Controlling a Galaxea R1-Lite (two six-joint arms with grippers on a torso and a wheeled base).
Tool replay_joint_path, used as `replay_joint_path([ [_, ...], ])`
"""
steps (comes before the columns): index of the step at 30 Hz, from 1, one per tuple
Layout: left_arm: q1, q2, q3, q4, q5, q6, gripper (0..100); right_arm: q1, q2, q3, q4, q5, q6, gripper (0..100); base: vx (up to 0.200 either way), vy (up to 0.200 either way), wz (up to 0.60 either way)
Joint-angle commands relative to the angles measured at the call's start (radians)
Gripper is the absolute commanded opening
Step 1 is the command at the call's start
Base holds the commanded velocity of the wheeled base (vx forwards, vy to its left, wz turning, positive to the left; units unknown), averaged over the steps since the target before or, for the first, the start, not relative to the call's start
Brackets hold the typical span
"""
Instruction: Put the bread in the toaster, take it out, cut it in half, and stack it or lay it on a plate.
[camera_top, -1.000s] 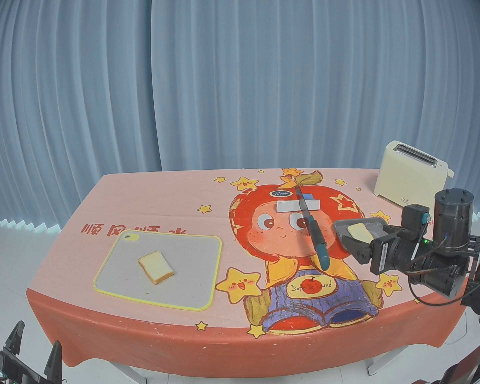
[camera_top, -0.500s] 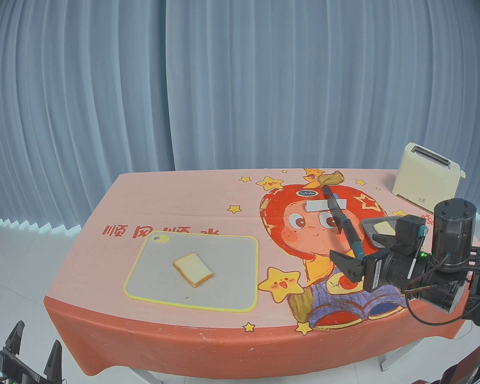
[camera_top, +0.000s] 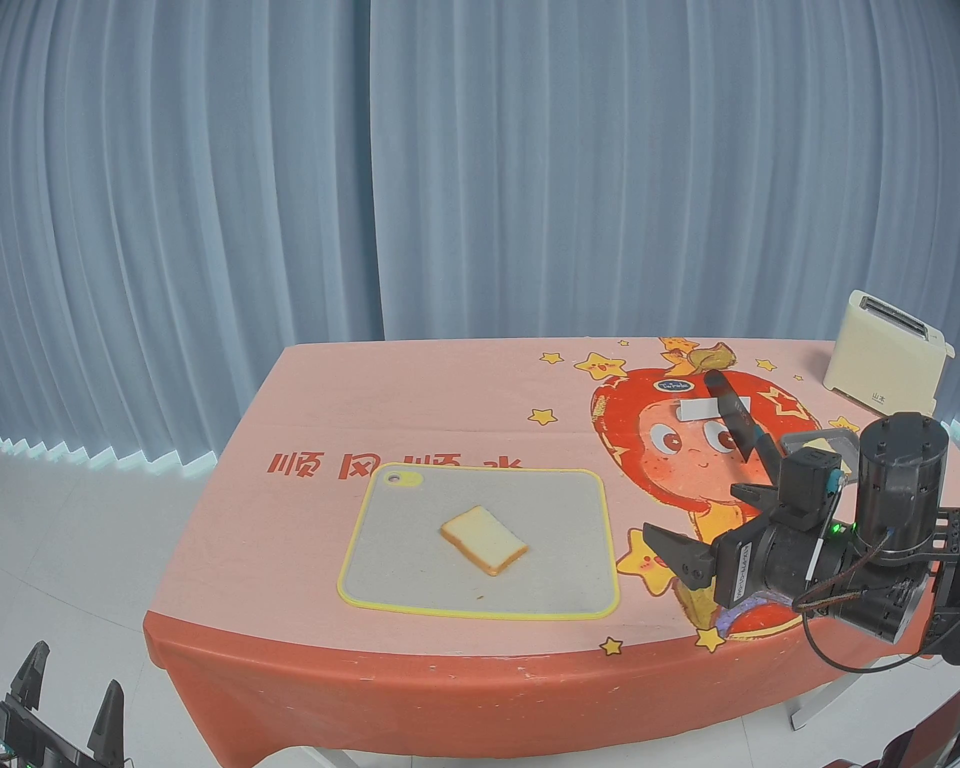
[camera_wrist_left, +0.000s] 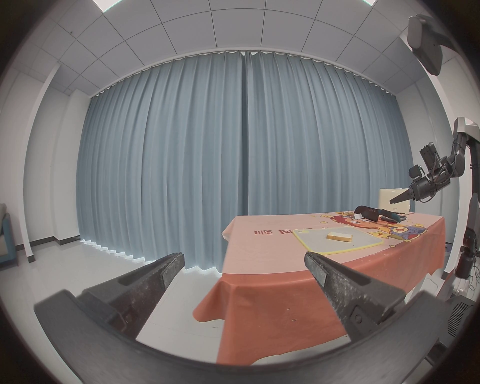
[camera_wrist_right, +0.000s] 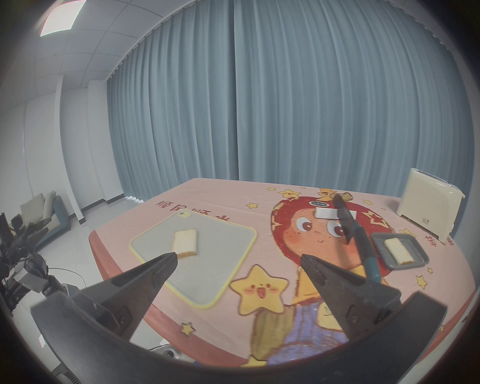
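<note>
A bread slice (camera_top: 483, 540) lies flat on the grey, yellow-edged cutting board (camera_top: 400, 540) near the table's front. A cream toaster (camera_top: 885, 352) stands at the far right. A dark knife with a teal handle (camera_wrist_right: 355, 232) lies on the cloth between them. Beside it, a grey tray (camera_wrist_right: 380, 240) holds a second slice (camera_wrist_right: 398, 250). My right gripper (camera_top: 695, 515) hovers open and empty over the front right of the table, right of the board, and points toward it. My left gripper (camera_wrist_left: 243, 257) hangs open, low and off the table's left side.
The table wears a pink cartoon-print cloth (camera_top: 400, 400) that drapes over its front edge. Blue curtains close off the back. Bare cloth lies left of and behind the cutting board.
The whole head picture has shifted, so the camera moved. Against the table, my right gripper has gone from over the grey tray toward the front edge and the cutting board.
</note>
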Motion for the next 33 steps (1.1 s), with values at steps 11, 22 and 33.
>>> replay_joint_path([
  [11,0.000,-0.016,0.018,0.000,0.001,0.000,100,0.005,0.005,0.002,0.000,0.001,-0.001,100,0.000,0.000,0.00],
  [22,0.000,-0.016,0.018,0.001,0.000,0.001,100,0.005,0.010,0.004,0.000,0.001,-0.002,100,-0.109,0.000,0.00],
  [33,0.000,-0.016,0.018,0.000,0.001,0.000,100,0.006,0.010,0.004,0.000,0.001,-0.004,100,0.000,0.127,0.00],
])
